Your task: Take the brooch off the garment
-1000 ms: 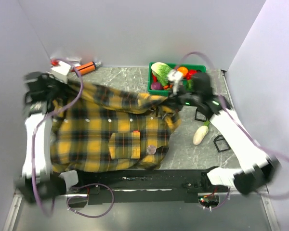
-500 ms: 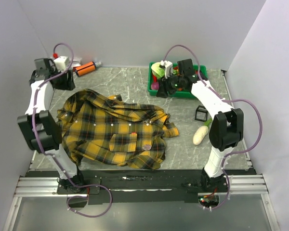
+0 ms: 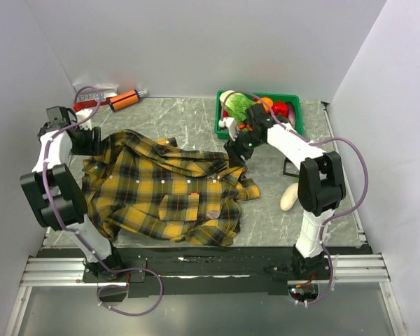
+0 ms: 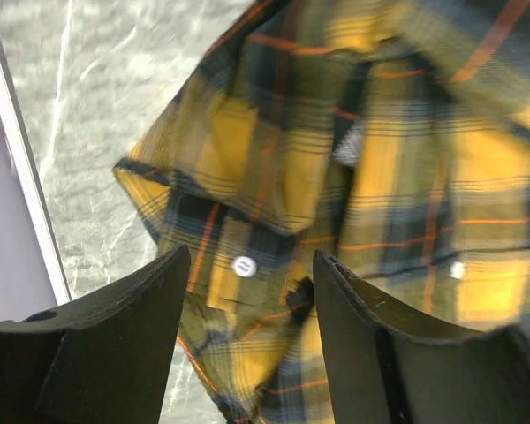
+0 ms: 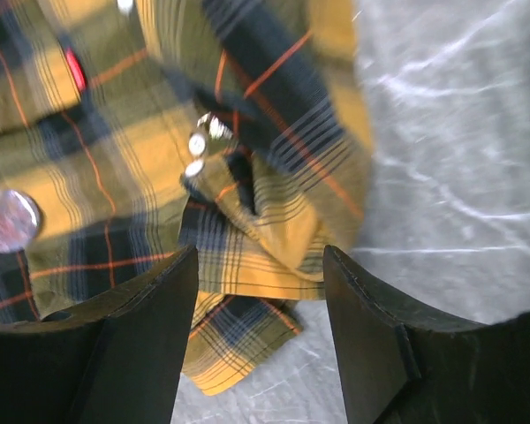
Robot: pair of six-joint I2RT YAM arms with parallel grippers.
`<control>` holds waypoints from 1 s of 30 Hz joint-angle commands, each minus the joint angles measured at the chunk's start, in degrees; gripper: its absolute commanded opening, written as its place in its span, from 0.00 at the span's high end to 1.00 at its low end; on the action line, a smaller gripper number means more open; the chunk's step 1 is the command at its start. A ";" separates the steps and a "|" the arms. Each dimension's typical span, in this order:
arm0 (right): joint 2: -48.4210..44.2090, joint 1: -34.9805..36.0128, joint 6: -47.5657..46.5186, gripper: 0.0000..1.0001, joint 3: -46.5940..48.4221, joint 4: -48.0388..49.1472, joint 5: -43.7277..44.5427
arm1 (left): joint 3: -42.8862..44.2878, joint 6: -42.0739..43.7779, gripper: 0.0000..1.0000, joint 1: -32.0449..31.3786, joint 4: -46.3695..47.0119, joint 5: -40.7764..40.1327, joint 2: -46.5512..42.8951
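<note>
The garment [image 3: 161, 192], a yellow-and-black plaid shirt, lies spread on the table with its front up. The brooch [image 3: 215, 213] is a small pale round ornament low on the right of the shirt front, seen too as a silvery disc, the brooch [image 5: 7, 219], at the right wrist view's left edge. My left gripper [image 3: 91, 143] hovers open over the shirt's upper left edge; between its fingers [image 4: 159, 336] lie plaid cloth and a white button [image 4: 244, 266]. My right gripper [image 3: 236, 152] hovers open over the crumpled cuff [image 5: 247, 256] at the shirt's upper right. Neither holds anything.
A green bin [image 3: 297, 115] of toy vegetables stands at the back right, just behind the right arm. A white vegetable [image 3: 289, 199] and a small black frame [image 3: 292, 166] lie right of the shirt. An orange-handled tool [image 3: 126, 98] lies at the back left by the wall.
A second ago both grippers were shut on the shirt, pulling it up and taut. They have opened and let go; the shirt has settled flat, and both grippers have come back over its upper edges.
</note>
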 commanded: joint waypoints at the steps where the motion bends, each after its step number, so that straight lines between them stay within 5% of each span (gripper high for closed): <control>1: -1.48 0.46 -4.98 0.35 -2.90 -1.12 2.37 | 2.94 0.29 0.38 1.57 0.40 0.99 3.76; 10: 4.93 0.64 -1.82 0.44 0.07 2.22 3.87 | 12.24 0.72 0.48 1.66 -5.47 10.13 15.62; 14: 7.13 0.99 -0.24 0.82 4.21 2.13 4.22 | 13.76 0.82 0.44 1.66 -7.69 17.34 16.25; 17: 7.22 0.90 1.16 0.96 3.95 3.45 5.10 | 11.74 -1.81 0.43 1.57 -3.93 17.26 15.29; 21: 5.64 0.82 3.19 1.00 2.81 4.94 5.45 | 9.72 -3.75 0.36 1.05 -0.40 13.14 16.77; 23: 4.06 0.64 3.45 1.00 2.63 5.82 5.80 | 9.97 -3.15 0.42 0.43 -0.30 10.50 18.88; 28: 0.20 -0.59 4.33 1.00 6.40 6.53 6.33 | 14.71 -1.74 0.90 -0.27 -2.14 9.79 18.98; 30: -0.95 -1.03 4.16 1.00 7.55 6.88 6.77 | 18.39 -1.03 0.99 -0.10 -3.20 8.83 17.14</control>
